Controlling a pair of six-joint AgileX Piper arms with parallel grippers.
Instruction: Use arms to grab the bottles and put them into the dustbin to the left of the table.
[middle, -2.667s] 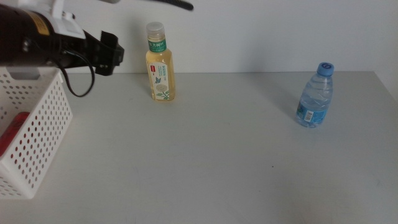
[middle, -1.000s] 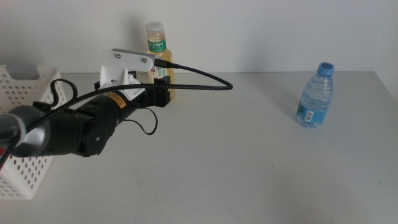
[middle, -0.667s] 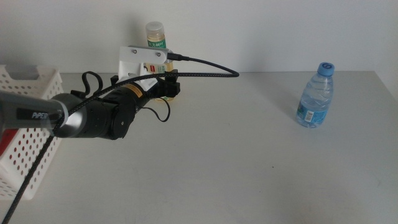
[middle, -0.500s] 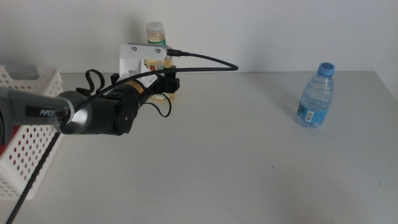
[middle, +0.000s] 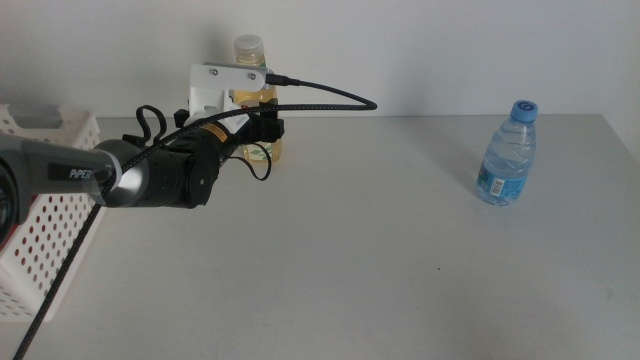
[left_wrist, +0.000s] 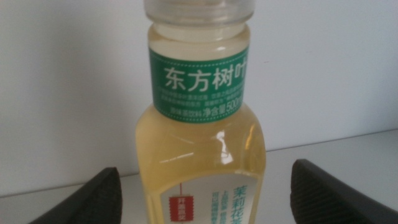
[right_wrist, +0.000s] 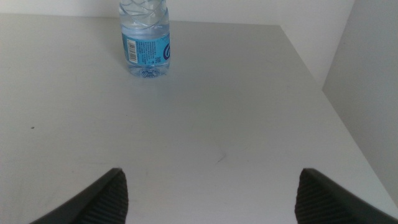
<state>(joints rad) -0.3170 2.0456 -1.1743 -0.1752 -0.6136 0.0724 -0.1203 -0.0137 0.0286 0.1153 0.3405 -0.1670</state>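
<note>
1. Two bottles stand upright on the desk (middle: 380, 250): a tall pale-yellow drink bottle with a green neck label (left_wrist: 199, 143) sits directly between the wide-open jaws of the left claw (left_wrist: 199, 199), untouched by either; a short clear water bottle with a blue cap (middle: 507, 153) stands well apart from that claw.
2. To grip well, I judge the left claw should ease forward until the yellow body sits deep between the jaws, then close squarely below the shoulder so the bottle cannot tip.
3. The right claw (right_wrist: 208, 186) waits with jaws spread and empty, the water bottle ahead of it.
4. The white perforated plastic dustbin (middle: 45, 215) lies behind the left claw; something red shows through its holes.
</note>
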